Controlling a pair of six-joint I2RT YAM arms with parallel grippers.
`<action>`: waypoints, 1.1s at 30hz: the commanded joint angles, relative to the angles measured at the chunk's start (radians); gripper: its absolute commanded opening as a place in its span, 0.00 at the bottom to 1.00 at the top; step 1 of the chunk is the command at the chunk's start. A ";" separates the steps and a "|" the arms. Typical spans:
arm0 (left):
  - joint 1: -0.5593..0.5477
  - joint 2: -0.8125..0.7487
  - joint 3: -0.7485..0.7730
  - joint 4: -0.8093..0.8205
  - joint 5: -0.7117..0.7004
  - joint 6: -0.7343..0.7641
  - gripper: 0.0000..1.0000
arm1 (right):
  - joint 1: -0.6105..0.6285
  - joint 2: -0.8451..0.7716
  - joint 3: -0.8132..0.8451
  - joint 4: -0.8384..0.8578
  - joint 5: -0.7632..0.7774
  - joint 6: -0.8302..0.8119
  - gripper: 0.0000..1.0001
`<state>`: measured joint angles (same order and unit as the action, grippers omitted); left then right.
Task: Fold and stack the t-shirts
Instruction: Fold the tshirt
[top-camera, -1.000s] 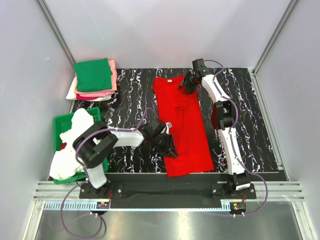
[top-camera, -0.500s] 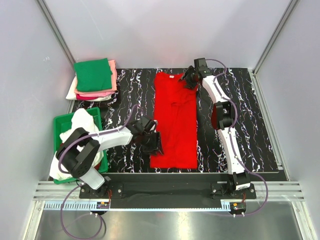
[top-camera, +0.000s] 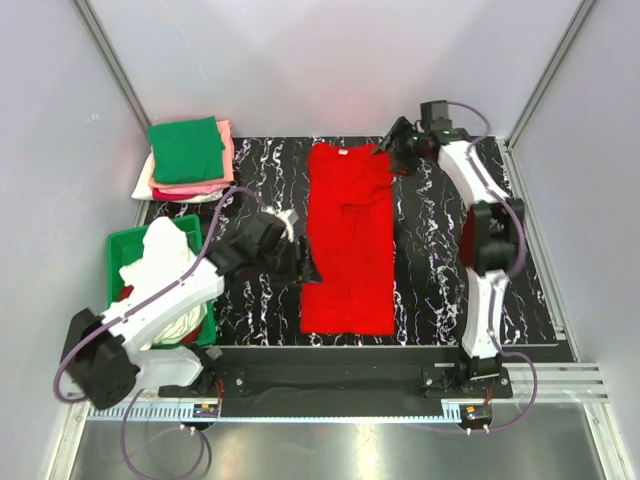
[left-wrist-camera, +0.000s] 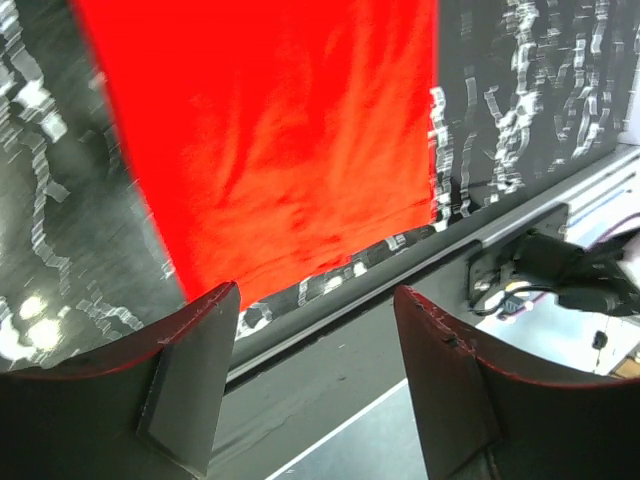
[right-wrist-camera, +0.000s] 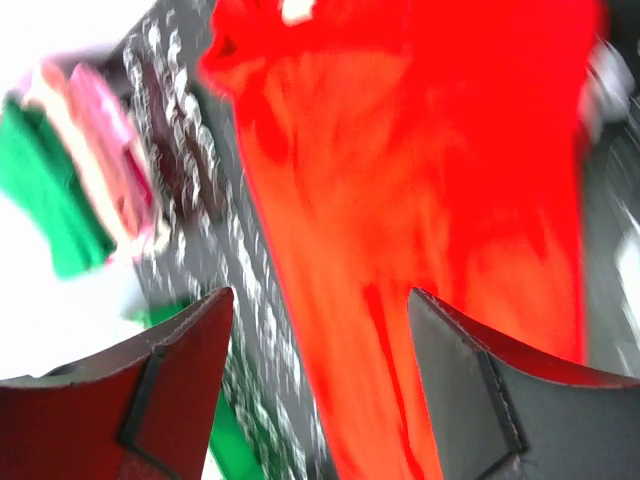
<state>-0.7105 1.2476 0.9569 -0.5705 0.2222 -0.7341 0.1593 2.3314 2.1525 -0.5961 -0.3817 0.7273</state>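
Lying flat on the black, white-veined tabletop (top-camera: 440, 260), the bright red cloth t-shirt (top-camera: 347, 240) has the left gripper (top-camera: 304, 267) beside its left edge and the right gripper (top-camera: 393, 152) near its collar, both spread and empty; the stack of folded green, pink and white t-shirts (top-camera: 188, 155) and the cloth-filled green plastic bin (top-camera: 120, 243) sit far left.

Top view bright, even, diffuse; shadows faint. Red t-shirt (top-camera: 348, 240) oversaturated, folds barely readable. Beyond right gripper (right-wrist-camera: 320, 295): heavy motion blur, white glare up-left of fingers (right-wrist-camera: 170, 390). Beyond left gripper (left-wrist-camera: 315, 295): milder streaking on marbled table (left-wrist-camera: 520, 90). Both grippers' own fingers sharp.
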 joint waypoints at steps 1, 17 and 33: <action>0.020 -0.080 -0.136 0.013 -0.034 -0.028 0.70 | -0.012 -0.413 -0.262 -0.056 0.059 -0.123 0.78; 0.026 -0.168 -0.509 0.286 0.025 -0.125 0.70 | 0.054 -1.245 -1.631 0.027 0.099 0.024 0.74; 0.003 -0.111 -0.595 0.452 0.055 -0.208 0.65 | 0.312 -1.276 -1.761 0.093 0.118 0.218 0.59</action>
<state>-0.6960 1.1198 0.3847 -0.1738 0.2691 -0.9215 0.4286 1.0710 0.4194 -0.5056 -0.3073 0.8814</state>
